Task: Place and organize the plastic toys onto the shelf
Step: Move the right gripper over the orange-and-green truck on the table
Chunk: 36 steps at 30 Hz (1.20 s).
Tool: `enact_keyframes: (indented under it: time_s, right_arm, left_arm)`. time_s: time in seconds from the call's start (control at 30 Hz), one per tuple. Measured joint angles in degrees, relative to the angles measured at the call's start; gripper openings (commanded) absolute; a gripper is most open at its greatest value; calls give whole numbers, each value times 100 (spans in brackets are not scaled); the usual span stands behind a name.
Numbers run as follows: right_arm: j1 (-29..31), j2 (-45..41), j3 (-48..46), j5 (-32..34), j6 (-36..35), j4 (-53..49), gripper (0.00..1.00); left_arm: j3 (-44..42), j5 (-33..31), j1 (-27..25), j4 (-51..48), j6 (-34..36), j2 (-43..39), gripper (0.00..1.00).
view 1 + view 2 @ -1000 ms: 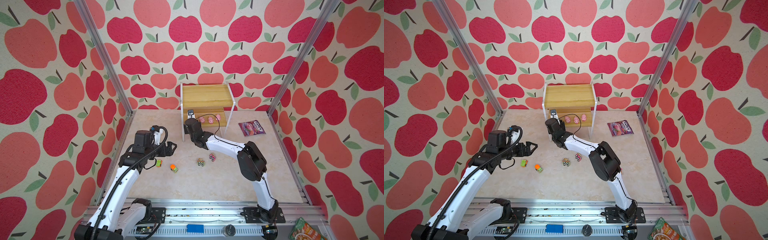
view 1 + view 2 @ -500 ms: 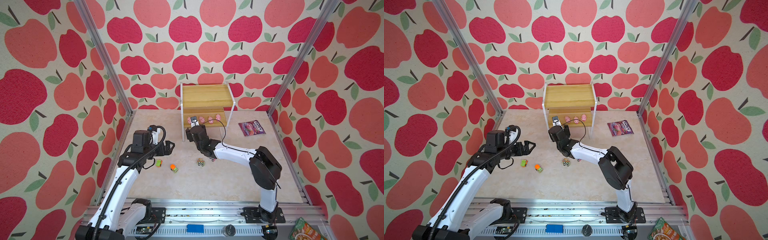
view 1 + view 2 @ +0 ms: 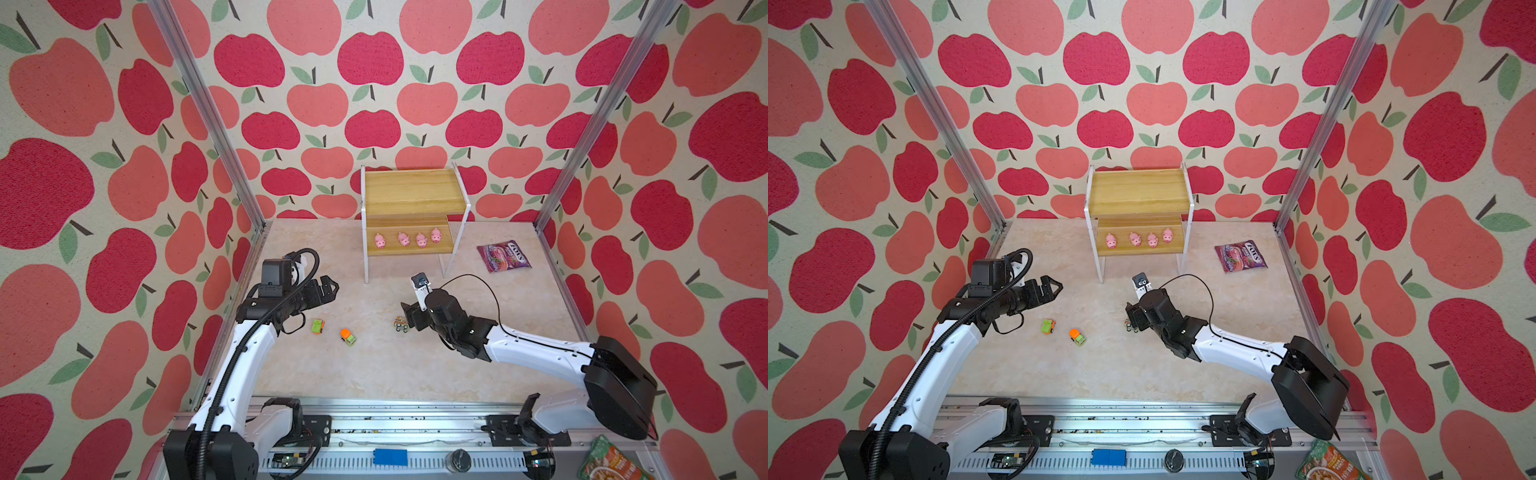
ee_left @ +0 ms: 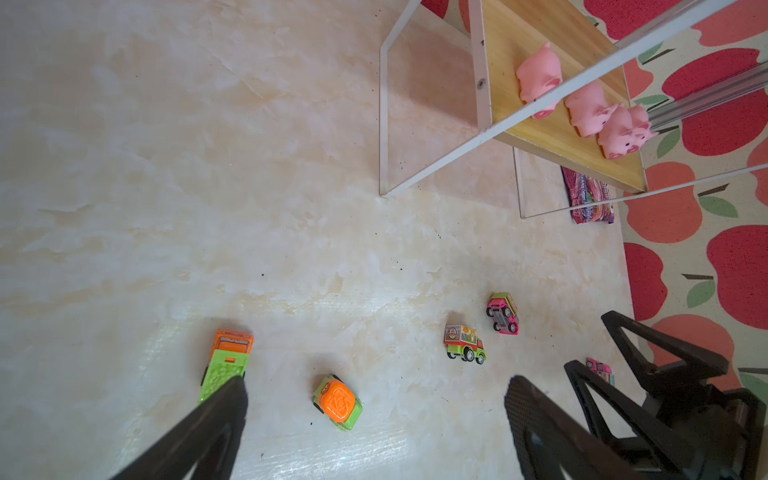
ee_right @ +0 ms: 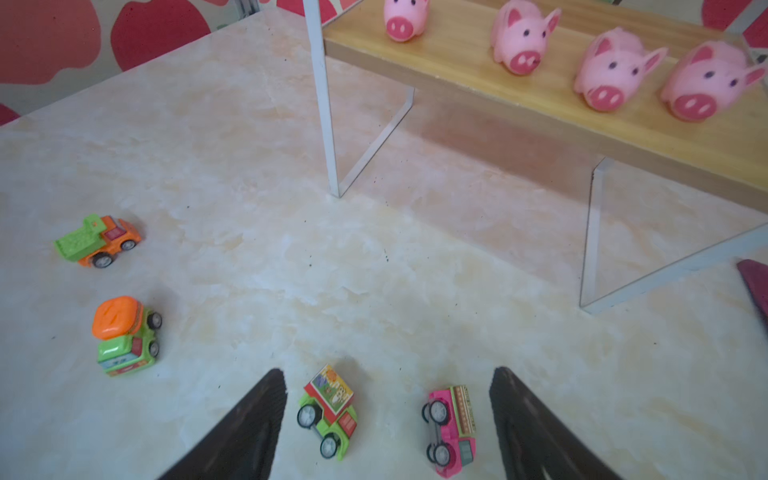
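The shelf stands at the back with several pink pigs in a row on its lower board. On the table lie a green-and-orange dump truck, an orange-topped car and a striped box truck. My right gripper hangs open low over the box truck and a pink car lying on its side; both sit between its fingers, untouched. My left gripper is open and empty above the dump truck and orange-topped car.
A purple candy bag lies at the back right of the table. The shelf's white legs stand just beyond the cars. A snack packet sits outside the front rail. Patterned walls close in three sides.
My right gripper has pulled back from the shelf's lower board to the cars and opened; one more pig now stands at the left of the row. The left arm barely moved.
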Motion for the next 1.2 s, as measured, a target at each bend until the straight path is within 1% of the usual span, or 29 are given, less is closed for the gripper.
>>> enact_keyframes:
  time_s: [0.13, 0.27, 0.33, 0.47, 0.6, 0.73, 0.87, 0.93, 1.03, 1.2]
  right_arm:
    - [11, -105, -149, -809, -85, -52, 79]
    - [101, -11, -328, -1377, -131, 302, 77]
    - [192, 243, -337, -1528, -133, 643, 77]
    - [496, 1023, -337, -1690, -127, 1506, 77]
    - [817, 1836, -199, -1668, -127, 2127, 77]
    - [1104, 2406, 120, -1556, -125, 2459, 77]
    - [1182, 2640, 321, -1451, -92, 2723, 77]
    - [1202, 2699, 345, -1381, -66, 2830, 77]
    - [1292, 2822, 385, -1274, -39, 2881, 77]
    - [1488, 3067, 586, -1165, -42, 2870, 76]
  left_arm:
    - [-162, -133, 0, -31, -339, 39, 99]
    - [-221, -334, 7, -162, -581, 68, 99]
    - [-223, -435, 11, -234, -697, 68, 99]
    - [-223, -579, 7, -361, -789, 68, 99]
    - [-214, -833, -195, -520, -643, 70, 99]
    - [105, -1123, -621, -894, -190, 295, 99]
    - [219, -1473, -1093, -1080, 328, 321, 99]
    - [219, -1539, -1211, -1132, 494, 278, 99]
    - [219, -1611, -1366, -1139, 688, 223, 99]
    - [219, -1980, -1910, -1204, 966, 286, 99]
